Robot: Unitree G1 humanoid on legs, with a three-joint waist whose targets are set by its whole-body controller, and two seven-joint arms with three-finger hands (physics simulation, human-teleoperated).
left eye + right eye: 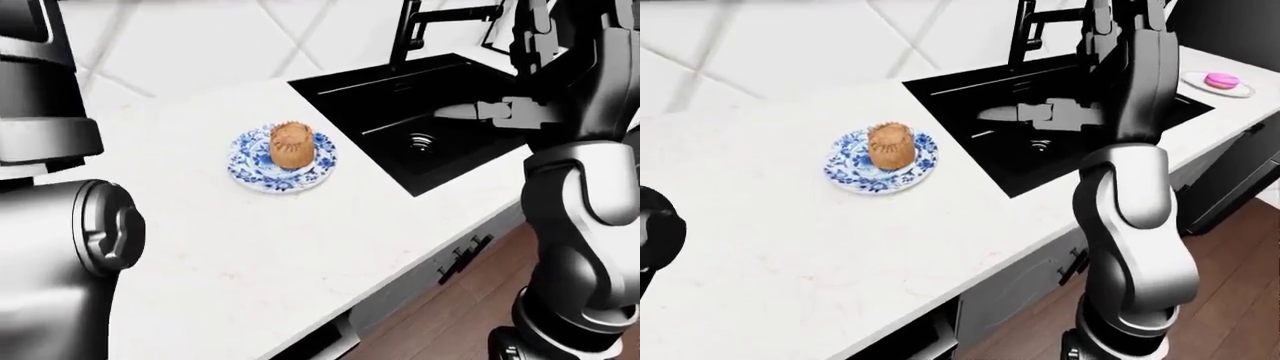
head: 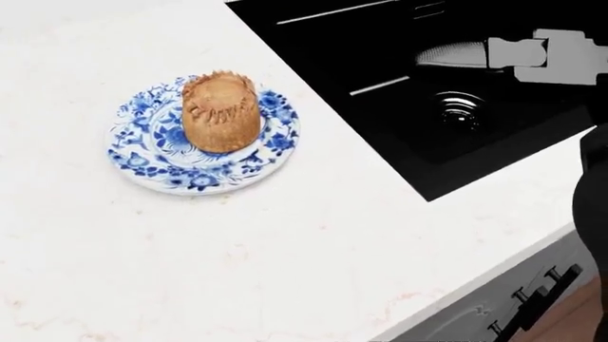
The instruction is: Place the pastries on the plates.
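While a brown pastry [image 2: 220, 110] sits upright on the blue-patterned plate [image 2: 152, 167], the white marble counter [image 2: 285, 256] runs beside a black sink [image 2: 456, 107], where the right hand [image 2: 475, 53] hovers, grip unclear; left hand unseen.

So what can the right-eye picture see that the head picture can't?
Only the right-eye view shows a pink pastry on a white plate at the far right, the black tap, the tiled wall, and the robot's whole right arm. Only the head view shows the sink drain up close. Both show the brown pastry standing on the blue patterned plate, the white counter and the black sink.
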